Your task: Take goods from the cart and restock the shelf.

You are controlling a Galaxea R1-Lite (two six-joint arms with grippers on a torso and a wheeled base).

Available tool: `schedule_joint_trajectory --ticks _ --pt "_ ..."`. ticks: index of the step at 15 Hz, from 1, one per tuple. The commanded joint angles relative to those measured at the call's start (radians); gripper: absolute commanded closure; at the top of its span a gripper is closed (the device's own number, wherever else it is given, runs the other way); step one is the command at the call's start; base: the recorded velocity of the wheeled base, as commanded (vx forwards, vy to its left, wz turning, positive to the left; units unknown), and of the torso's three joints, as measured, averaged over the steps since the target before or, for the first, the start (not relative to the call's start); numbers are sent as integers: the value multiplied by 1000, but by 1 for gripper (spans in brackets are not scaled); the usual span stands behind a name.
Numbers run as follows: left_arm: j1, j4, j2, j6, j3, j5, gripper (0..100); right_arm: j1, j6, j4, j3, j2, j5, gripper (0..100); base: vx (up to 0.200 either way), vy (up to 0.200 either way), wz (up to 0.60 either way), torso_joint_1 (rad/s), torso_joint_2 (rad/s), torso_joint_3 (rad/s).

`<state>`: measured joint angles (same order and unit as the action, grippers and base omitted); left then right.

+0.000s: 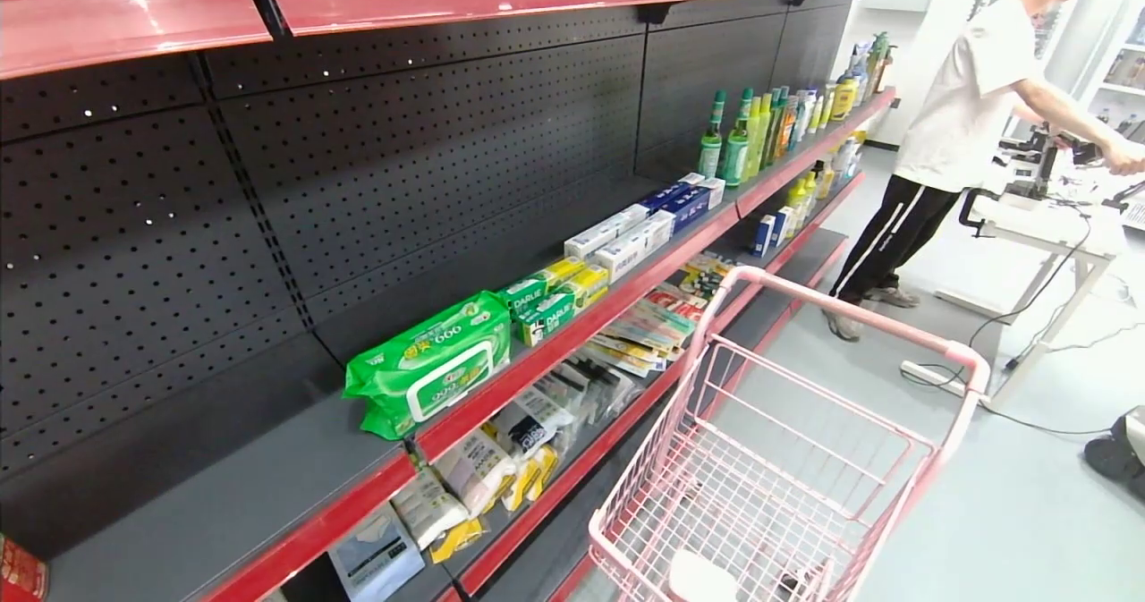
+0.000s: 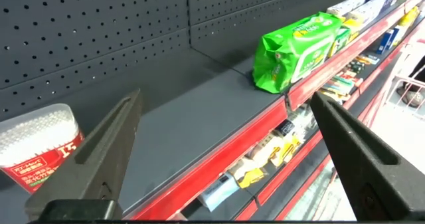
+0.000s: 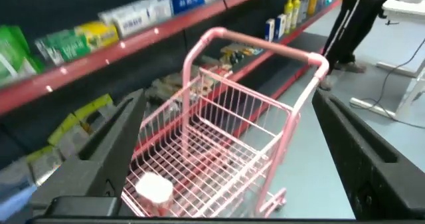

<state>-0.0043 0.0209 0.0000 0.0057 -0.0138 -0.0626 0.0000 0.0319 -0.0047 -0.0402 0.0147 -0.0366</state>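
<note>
The pink wire cart (image 1: 850,311) stands before the black shelf unit with red edges. A white round-lidded container (image 1: 702,577) lies on its floor. My right gripper (image 3: 229,157) is held open and level short of the cart (image 3: 265,44), with that container (image 3: 154,189) ahead of its fingers. My left gripper (image 2: 226,157) is open over the bare grey shelf board (image 2: 199,117), holding nothing. A canister of cotton swabs (image 2: 40,147) with a red label stands on the board to one side, and a green wipes pack (image 2: 299,51) lies farther along. The same pack (image 1: 429,365) lies at the shelf's front edge.
Green and white toothpaste boxes (image 1: 572,284) and bottles (image 1: 751,132) line the shelf beyond the wipes. Packets (image 1: 501,459) fill the lower shelf. The shelf board (image 1: 224,495) left of the wipes is bare. A white desk (image 1: 1047,226) with cables stands on the floor past the cart.
</note>
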Motion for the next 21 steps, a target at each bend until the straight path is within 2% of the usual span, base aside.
schedule_joint_trajectory --ticks 1,2,3,6,8,9,10,11,14,18,21 --pt "0 1 0 2 0 0 0 5 161 -6 -356 334 -29 0 0 0 0 0 0 0" --pt "0 1 0 0 0 0 0 5 218 6 -498 469 -36 0 0 0 0 0 0 0" --pt "0 1 0 3 0 0 0 0 212 8 -541 561 -34 0 0 0 0 0 0 0" --pt "0 1 0 3 0 1 0 -15 16 -12 -515 872 -25 0 0 0 0 0 0 0" --pt "0 1 0 17 0 6 0 55 2 -170 -535 1262 27 0 0 0 0 0 0 0" --pt "0 1 0 17 -2 6 0 64 -9 -212 -543 1347 32 0 0 0 0 0 0 0" --pt "0 1 0 17 0 6 0 87 -79 -241 -563 1527 93 0 0 0 0 0 0 0" --pt "0 1 0 17 0 6 0 97 -155 -247 -561 1614 146 0 0 0 0 0 0 0" --pt "0 1 0 19 0 6 0 92 -377 -247 -560 1795 276 0 0 0 0 0 0 0" --pt "0 1 2 20 0 7 0 98 -520 -251 -584 1993 284 0 0 0 0 0 0 0" --pt "0 -1 0 30 0 9 0 114 -576 -253 -615 2068 284 0 0 0 0 -49 111 57"
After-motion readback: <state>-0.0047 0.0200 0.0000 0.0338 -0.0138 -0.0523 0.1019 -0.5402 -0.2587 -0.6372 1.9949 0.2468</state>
